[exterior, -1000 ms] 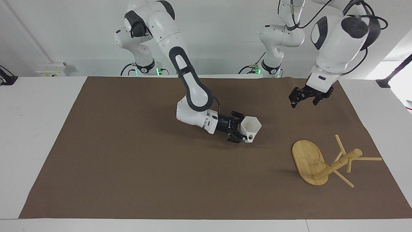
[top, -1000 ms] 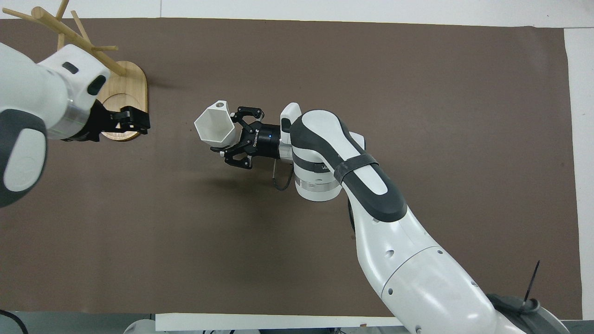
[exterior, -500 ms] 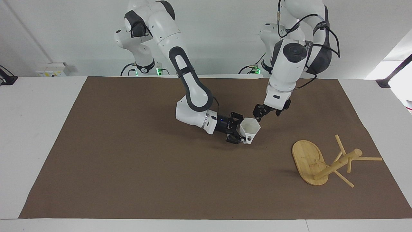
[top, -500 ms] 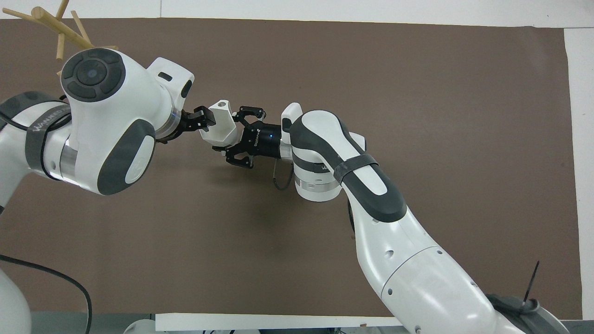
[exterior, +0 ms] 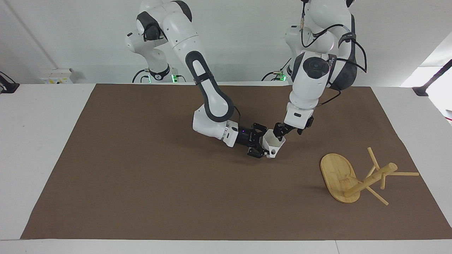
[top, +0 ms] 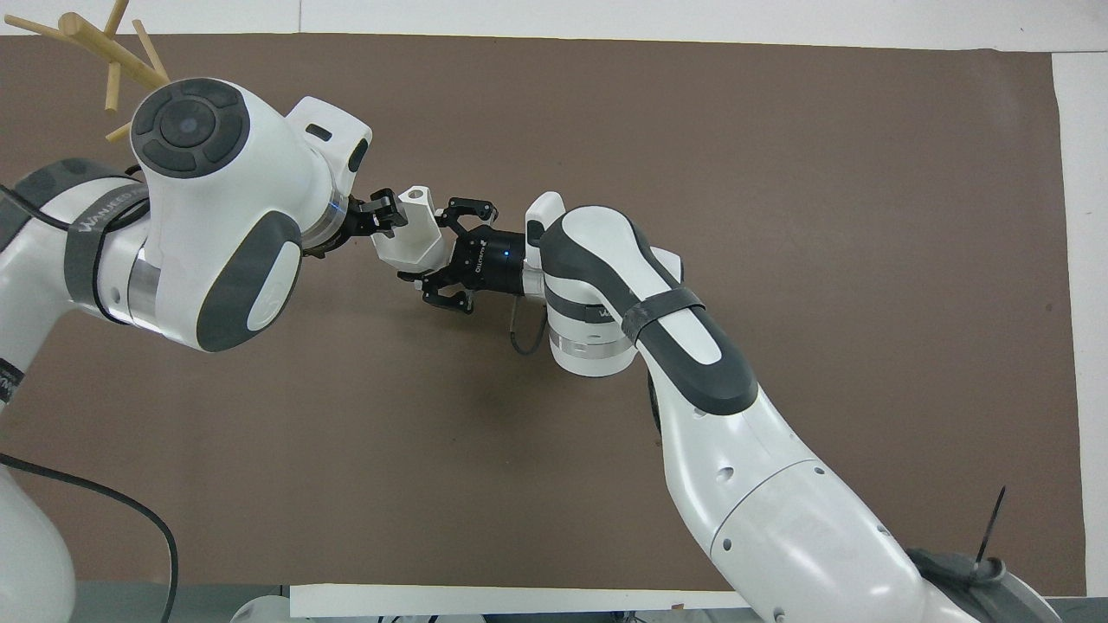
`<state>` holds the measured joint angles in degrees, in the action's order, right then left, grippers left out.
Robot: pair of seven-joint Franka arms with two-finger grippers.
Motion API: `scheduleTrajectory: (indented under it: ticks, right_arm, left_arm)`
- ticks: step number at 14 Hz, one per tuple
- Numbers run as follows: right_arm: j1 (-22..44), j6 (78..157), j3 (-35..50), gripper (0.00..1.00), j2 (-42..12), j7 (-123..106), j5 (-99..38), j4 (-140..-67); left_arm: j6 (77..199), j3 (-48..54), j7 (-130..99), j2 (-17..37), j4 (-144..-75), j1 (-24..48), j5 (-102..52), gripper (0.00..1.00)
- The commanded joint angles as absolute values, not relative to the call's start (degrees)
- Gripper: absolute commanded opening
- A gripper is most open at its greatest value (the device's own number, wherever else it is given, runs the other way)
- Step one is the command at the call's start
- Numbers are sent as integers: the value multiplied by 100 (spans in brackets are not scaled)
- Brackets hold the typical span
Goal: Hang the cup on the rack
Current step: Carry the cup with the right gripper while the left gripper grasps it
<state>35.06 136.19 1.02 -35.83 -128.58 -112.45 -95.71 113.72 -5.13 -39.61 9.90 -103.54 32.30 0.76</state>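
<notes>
Facing view: we see the left gripper (exterior: 279,131) has swung in from upper right of frame to the cup (exterior: 274,144) at frame center, fingers now at its rim, closing but can't tell if gripping yet. Looks like a handover, imo. Right gripper (exterior: 262,145) holds the cup's base, jaws still wide, well above the worktop (exterior: 141,176). Rack (exterior: 356,176) sits lower right.

Overhead view: cup (top: 411,235) sits btwn both grippers, left fingers (top: 385,212) at the rim.
</notes>
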Motion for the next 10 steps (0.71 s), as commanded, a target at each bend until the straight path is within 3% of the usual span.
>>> scheduleTrajectory:
  ticks: [1, 2, 5, 6, 10]
  right_arm:
    - [3533, 13676, 97, 23, -3568, -12946, -11373, -9606]
    - [3533, 13676, 97, 23, -3568, -12946, -11373, -9606]
    - [3533, 13676, 97, 23, -3568, -12955, -11373, -9606]
    - [3533, 13676, 97, 23, -3568, -12946, -11373, -9606]
    - [3524, 13676, 97, 23, -3568, -12955, -11373, -9615]
  left_arm:
    - [11531, -580, -4218, 940, -10529, 3349, -131, 60]
    - [11583, -580, -4288, 940, -10538, 3349, -236, 54]
    - [11663, -571, -4386, 879, -10678, 3357, -308, 13]
    - [11715, -571, -4386, 862, -10722, 3357, -316, 6]
    - [11777, -571, -4394, 835, -10784, 3349, -387, 0]
